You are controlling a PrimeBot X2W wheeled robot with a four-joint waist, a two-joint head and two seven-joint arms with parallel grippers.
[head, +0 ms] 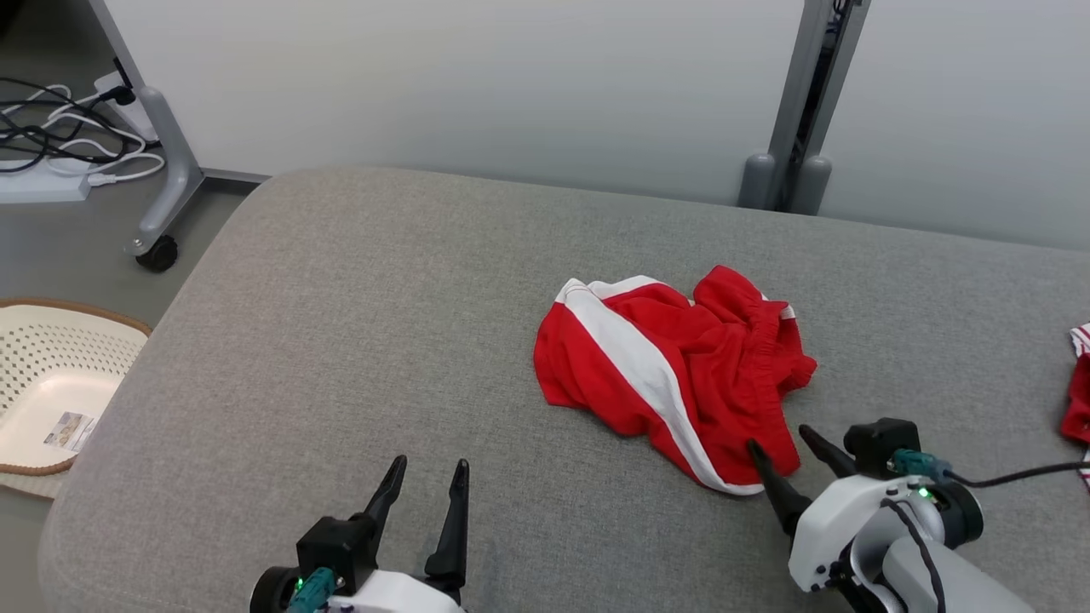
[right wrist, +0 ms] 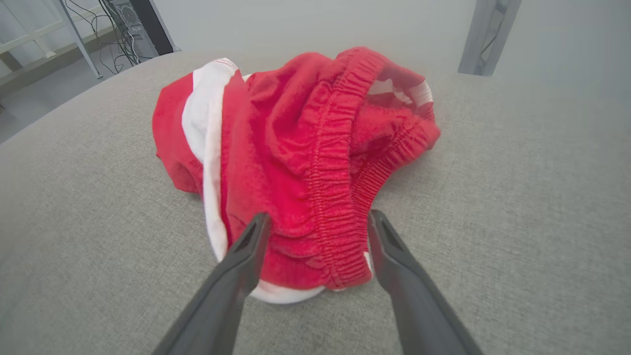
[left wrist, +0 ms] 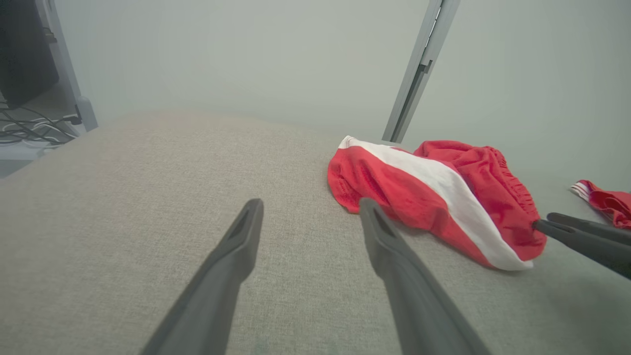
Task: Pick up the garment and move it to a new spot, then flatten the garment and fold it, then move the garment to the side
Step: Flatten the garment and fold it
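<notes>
The garment (head: 673, 366) is a pair of red shorts with a white side stripe, lying crumpled on the grey cushion (head: 358, 340). My right gripper (head: 779, 438) is open at the garment's near corner, one finger on each side of the elastic waistband (right wrist: 340, 207). In the right wrist view the cloth (right wrist: 296, 148) bulges between the fingers (right wrist: 246, 256), which are not closed on it. My left gripper (head: 428, 466) hovers open over bare cushion to the garment's left, holding nothing. The left wrist view shows the garment (left wrist: 434, 197) ahead to the right, with the right gripper's fingertips (left wrist: 557, 224) at its edge.
A second red-and-white cloth (head: 1077, 392) lies at the cushion's right edge. A perforated cream basket (head: 51, 383) sits on the floor at left. Cables (head: 60, 128) and a wheeled stand leg (head: 162, 196) are at the far left; a grey post (head: 800, 111) rises behind.
</notes>
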